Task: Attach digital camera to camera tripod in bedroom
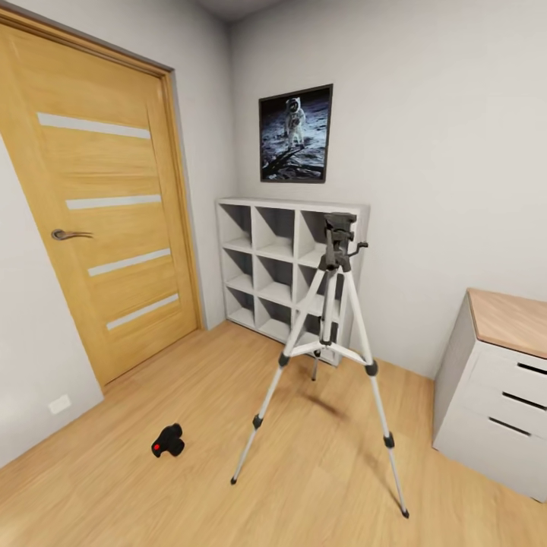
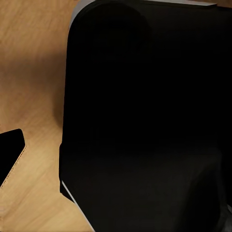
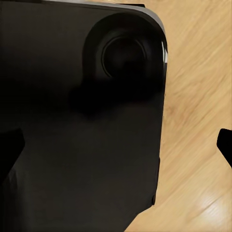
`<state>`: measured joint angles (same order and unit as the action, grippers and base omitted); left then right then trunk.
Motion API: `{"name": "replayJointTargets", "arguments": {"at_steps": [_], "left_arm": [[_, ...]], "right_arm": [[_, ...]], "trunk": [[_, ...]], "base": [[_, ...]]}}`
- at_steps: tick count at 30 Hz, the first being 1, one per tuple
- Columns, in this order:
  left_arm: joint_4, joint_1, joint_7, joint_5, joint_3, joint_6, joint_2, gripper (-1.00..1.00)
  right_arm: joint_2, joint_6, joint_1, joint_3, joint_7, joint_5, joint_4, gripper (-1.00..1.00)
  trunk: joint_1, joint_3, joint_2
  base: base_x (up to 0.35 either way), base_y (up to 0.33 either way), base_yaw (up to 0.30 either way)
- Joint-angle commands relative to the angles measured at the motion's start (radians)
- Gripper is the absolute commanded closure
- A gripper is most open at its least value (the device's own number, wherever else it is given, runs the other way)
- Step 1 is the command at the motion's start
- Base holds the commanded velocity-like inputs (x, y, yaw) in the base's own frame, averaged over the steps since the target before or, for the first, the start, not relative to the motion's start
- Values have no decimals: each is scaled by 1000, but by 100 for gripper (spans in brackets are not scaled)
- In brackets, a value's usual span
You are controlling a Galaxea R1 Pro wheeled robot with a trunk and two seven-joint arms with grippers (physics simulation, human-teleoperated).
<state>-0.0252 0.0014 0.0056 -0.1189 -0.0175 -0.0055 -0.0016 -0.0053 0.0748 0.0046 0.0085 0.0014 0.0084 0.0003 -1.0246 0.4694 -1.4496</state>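
The digital camera [image 1: 168, 441], small and black with a red button, lies on the wood floor left of the tripod. The camera tripod [image 1: 328, 357] stands upright in mid-room on three spread silver legs, its dark head [image 1: 339, 241] bare. In the right wrist view my right gripper [image 3: 118, 142] is open, one dark fingertip [image 3: 225, 144] at each side edge of the picture and nothing held. In the left wrist view my left gripper [image 2: 116, 154] hangs over the floor, with one fingertip [image 2: 9, 155] far out at the edge. Both grippers are held close to my black base [image 2: 145, 121].
A white cube shelf [image 1: 282, 262] stands against the far wall behind the tripod, under a framed astronaut picture [image 1: 295, 134]. A wooden door [image 1: 99, 205] is shut at the left. A white drawer unit with a wood top [image 1: 501, 380] stands at the right.
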Motion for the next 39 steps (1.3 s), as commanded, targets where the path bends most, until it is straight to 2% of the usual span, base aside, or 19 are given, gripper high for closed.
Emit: {"name": "replayJointTargets", "arguments": {"at_steps": [1, 9, 26, 39], "left_arm": [[-1, 0, 1, -8, -1, 0, 0, -100], [-1, 0, 1, -8, -1, 0, 0, -100], [-1, 0, 2, -8, -2, 0, -1, -100], [-1, 0, 2, -8, -2, -1, -3, -100]], "right_arm": [[0, 3, 0, 1, 0, 1, 0, -100], [1, 3, 0, 1, 0, 1, 0, -100], [1, 3, 0, 4, 0, 1, 0, -100], [1, 3, 0, 4, 0, 2, 0, -100]], "trunk": [[0, 1, 0], [0, 1, 0], [0, 1, 0], [0, 1, 0]], "base": [[168, 138, 0], [221, 193, 62], [236, 213, 255], [37, 32, 268]]}}
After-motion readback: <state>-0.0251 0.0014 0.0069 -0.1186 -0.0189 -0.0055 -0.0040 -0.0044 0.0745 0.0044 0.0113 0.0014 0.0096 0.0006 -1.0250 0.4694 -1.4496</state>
